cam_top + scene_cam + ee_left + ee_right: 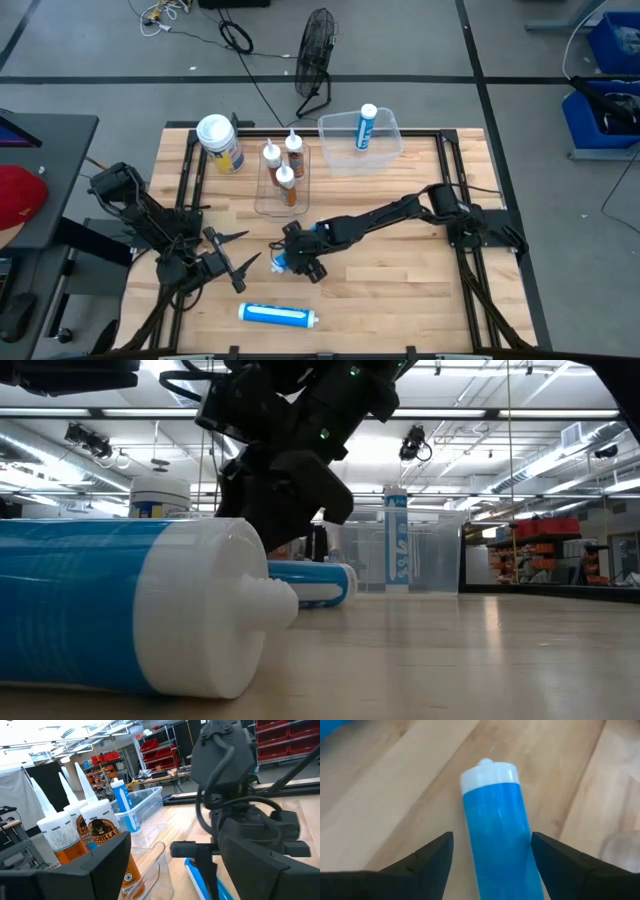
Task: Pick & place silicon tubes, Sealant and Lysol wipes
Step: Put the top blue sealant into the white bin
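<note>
A blue silicon tube with a white cap lies on the wooden table at its middle. My right gripper slants down over it and is open. One finger stands on each long side of the tube, and a narrow gap shows at only one. A second blue tube lies near the front edge and fills the low view. My left gripper waits open just left of the first tube. The Lysol wipes stand upright at the far left. The orange sealant tubes stand in a clear tray.
A clear bin at the far middle holds one upright blue tube. The clear tray with the sealant tubes sits just beyond my right gripper. A black fan stands on the floor past the table's far edge.
</note>
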{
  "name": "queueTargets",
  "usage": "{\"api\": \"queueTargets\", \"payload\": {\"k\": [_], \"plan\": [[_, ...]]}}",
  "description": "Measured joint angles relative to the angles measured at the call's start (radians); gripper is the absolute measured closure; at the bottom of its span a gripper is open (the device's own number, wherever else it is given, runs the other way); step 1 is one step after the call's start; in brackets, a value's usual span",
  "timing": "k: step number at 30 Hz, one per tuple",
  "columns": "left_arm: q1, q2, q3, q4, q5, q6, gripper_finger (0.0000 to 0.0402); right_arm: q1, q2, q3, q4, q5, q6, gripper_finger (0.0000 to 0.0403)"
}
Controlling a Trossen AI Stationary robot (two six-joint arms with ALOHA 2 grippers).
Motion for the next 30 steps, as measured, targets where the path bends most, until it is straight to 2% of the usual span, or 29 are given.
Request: {"api": "queueTargets", "payload": {"k": [13, 23, 30], "plan": [[0.000, 0.000, 0.000, 0.001, 0.000, -0.004, 0.0095, 0.006, 0.054, 0.000, 0.022, 0.009, 0.050, 0.0131], [0.000, 0.000, 0.000, -0.009, 0.000, -0.003, 0.0095, 0.011, 0.056, 0.000, 0.007, -0.001, 0.159, 0.0183], [0.000, 0.000, 0.000, -0.010, 0.000, -0.004, 0.0095, 0.033, 0.051, 0.000, -0.005, -0.001, 0.204, 0.0186]]}}
